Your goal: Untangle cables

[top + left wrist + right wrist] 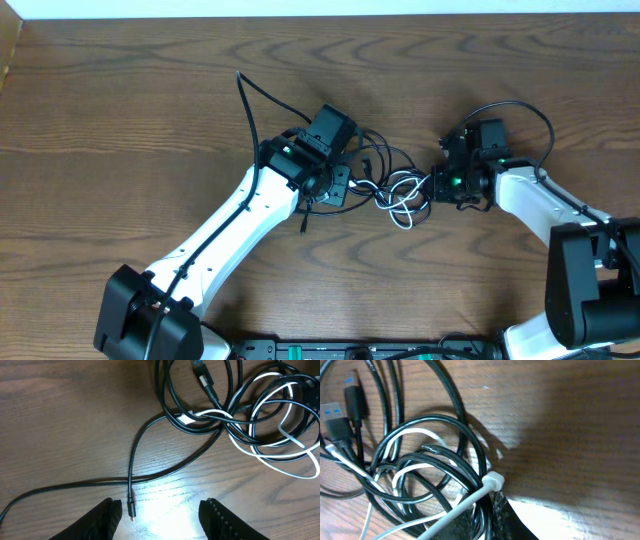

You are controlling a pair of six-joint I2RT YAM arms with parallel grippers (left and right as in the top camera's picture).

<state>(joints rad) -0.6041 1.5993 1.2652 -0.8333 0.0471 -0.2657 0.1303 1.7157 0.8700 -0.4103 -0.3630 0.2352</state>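
On grained wood table (120, 110), looped black cables (131, 467), thin white cable (465, 500) entwined

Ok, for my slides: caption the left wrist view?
Open left gripper over a loose black plug end; tangled black and white cables beyond.

Glossy plastic cables (220, 416), matt wood-grain table (120, 120)

No legible text anywhere, seemingly.
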